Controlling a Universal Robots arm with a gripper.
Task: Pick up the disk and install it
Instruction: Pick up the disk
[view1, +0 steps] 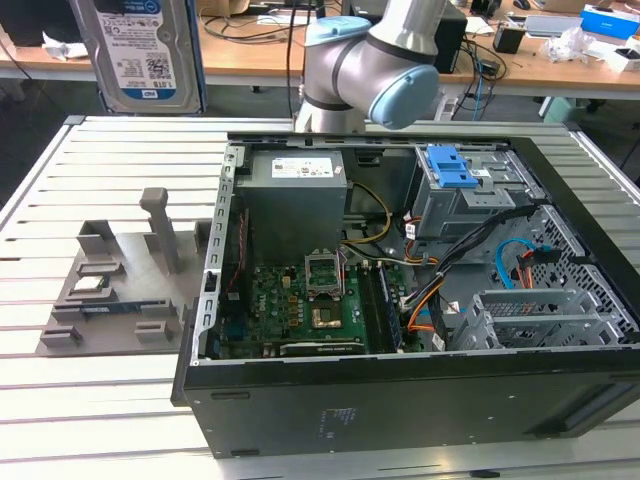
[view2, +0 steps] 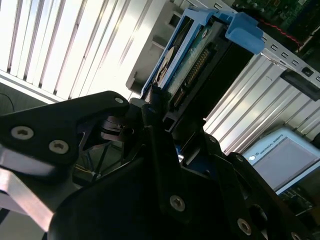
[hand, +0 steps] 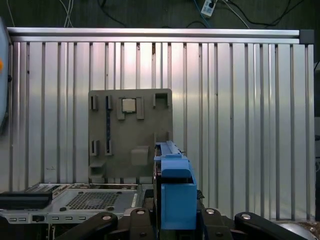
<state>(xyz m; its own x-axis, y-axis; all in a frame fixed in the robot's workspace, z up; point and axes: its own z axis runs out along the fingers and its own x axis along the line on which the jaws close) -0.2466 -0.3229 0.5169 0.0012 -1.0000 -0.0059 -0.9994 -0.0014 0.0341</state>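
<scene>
While the arm (view1: 380, 60) reaches out over the back of the slatted metal surface (view1: 100, 400), the disk (view1: 140, 50) is up in the air, clear of everything. In the exterior view it sits high at that view's left, label side facing the camera, blue bracket down its edge. It is well apart from the open computer case (view1: 400, 410).

In the second wrist view the black end effector (view2: 159, 107) is clenched on one end of the disk (view2: 192, 65). The drive is seen edge-on there, connector pins showing, and the blue bracket's tab juts from the far end. The first wrist view has the disk (hand: 174, 195) poking out between dark fingers (hand: 210, 222), hanging over the surface, with a grey fixture plate (hand: 130, 135) lying flat on the slats beyond it.

Inside the case, the grey power supply (view1: 295, 200) stands beside the green motherboard (view1: 300, 300), and a ridged blue latch (view1: 455, 165) sits on the drive cage towards the exterior view's right
</scene>
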